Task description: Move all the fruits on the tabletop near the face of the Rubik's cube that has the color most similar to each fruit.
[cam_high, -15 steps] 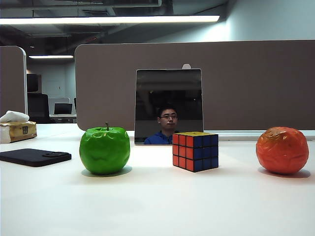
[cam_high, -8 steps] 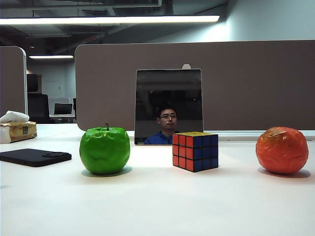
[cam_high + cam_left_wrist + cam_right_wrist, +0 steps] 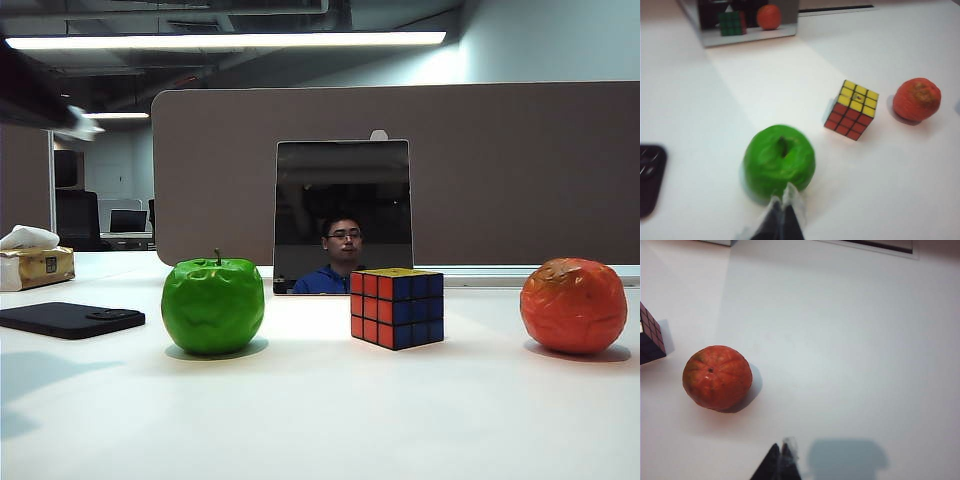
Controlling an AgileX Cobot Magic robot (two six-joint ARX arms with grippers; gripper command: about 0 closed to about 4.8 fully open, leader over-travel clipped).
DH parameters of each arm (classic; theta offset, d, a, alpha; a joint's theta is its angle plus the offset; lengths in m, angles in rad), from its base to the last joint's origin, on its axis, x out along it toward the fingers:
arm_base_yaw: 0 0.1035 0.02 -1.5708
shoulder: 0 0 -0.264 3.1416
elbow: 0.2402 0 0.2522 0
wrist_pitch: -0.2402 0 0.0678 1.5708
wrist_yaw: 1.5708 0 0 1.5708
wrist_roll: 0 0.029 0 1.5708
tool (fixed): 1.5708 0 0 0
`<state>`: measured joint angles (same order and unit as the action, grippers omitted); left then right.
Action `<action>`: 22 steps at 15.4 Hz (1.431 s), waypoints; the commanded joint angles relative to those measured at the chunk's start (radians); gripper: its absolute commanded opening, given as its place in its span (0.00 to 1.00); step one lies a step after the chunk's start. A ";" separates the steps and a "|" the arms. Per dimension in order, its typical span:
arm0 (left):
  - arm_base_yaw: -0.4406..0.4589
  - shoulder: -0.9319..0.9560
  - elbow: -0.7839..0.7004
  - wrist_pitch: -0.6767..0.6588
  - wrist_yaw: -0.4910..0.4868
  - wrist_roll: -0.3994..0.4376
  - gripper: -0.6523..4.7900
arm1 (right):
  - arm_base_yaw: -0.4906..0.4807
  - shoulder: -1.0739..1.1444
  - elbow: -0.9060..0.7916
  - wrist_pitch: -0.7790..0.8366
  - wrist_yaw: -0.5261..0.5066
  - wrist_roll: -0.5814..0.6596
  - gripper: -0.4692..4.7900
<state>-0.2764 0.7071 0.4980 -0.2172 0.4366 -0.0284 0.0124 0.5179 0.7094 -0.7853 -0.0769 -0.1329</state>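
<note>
"Can any writing be read here?"

"None. The tissue box (image 3: 36, 267) at the bench's far left edge bears a small dark mark, too blurred to read. The Rubik's cube (image 3: 396, 307) shows only plain coloured squares."

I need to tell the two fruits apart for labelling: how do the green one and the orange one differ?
The glossy green dimpled apple carries a brown stem and sits left of the Rubik's cube; the wrinkled orange-red round fruit shows no stem and sits right. Both rest on the white tabletop, ungripped.

Left claw (image 3: 782, 212) and right claw (image 3: 781, 460) both hang closed above the desk.
</note>
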 commanded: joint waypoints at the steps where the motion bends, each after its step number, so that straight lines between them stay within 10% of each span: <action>1: -0.075 0.061 0.005 0.124 -0.072 0.029 0.11 | 0.001 0.020 0.006 0.010 -0.053 -0.003 0.09; 14: -0.121 0.331 0.005 0.187 -0.138 0.080 0.11 | 0.000 0.039 0.005 0.054 -0.132 0.003 0.09; 15: -0.121 0.373 0.005 0.126 -0.145 0.134 0.11 | 0.001 0.039 0.004 0.013 -0.368 0.002 0.09; 22: -0.121 0.375 0.005 0.019 -0.145 0.188 0.11 | 0.016 0.033 0.004 -0.005 -0.457 -0.023 0.09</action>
<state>-0.3965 1.0817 0.4984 -0.1833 0.2935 0.1432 0.0170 0.5549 0.7090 -0.7952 -0.4854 -0.1337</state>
